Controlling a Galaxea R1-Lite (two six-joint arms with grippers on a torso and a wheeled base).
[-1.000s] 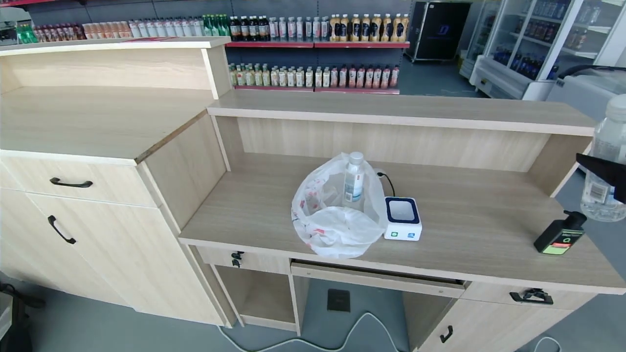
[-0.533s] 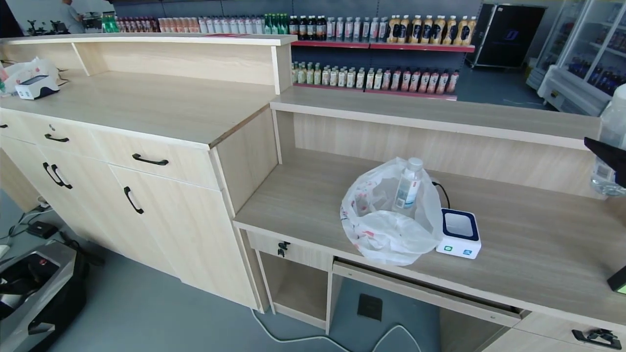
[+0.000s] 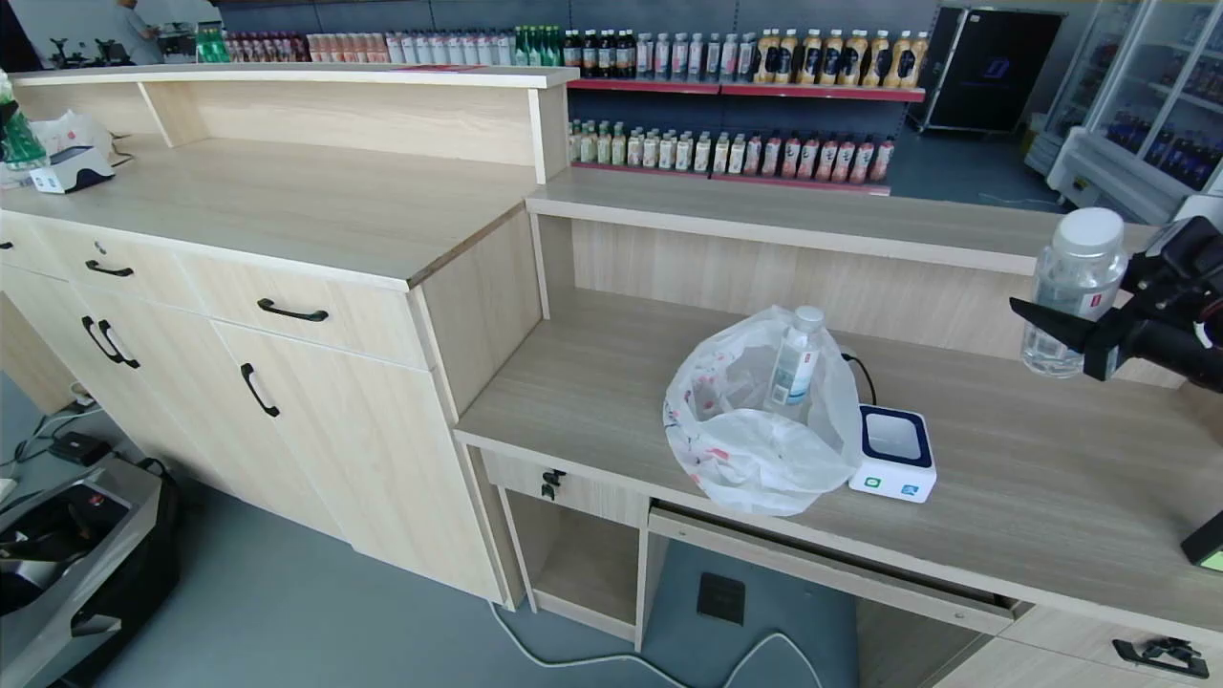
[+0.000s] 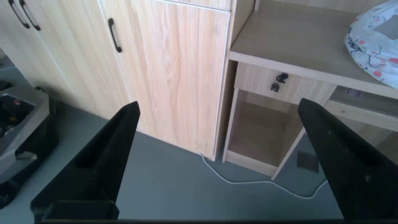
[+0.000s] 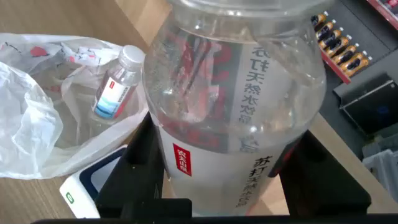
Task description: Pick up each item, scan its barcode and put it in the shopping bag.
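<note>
Right claw (image 3: 1063, 334) tight around a clear, upright water bottle (image 3: 1076, 277), white cap, red label.

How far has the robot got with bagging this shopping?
Done: one small clear plastic bottle stands in the white plastic shopping bag. In hand: the right gripper holds a large clear white-capped water bottle. Left: scan it at the white-and-blue scanner box, bag it, then the dark item on the wooden counter.
</note>
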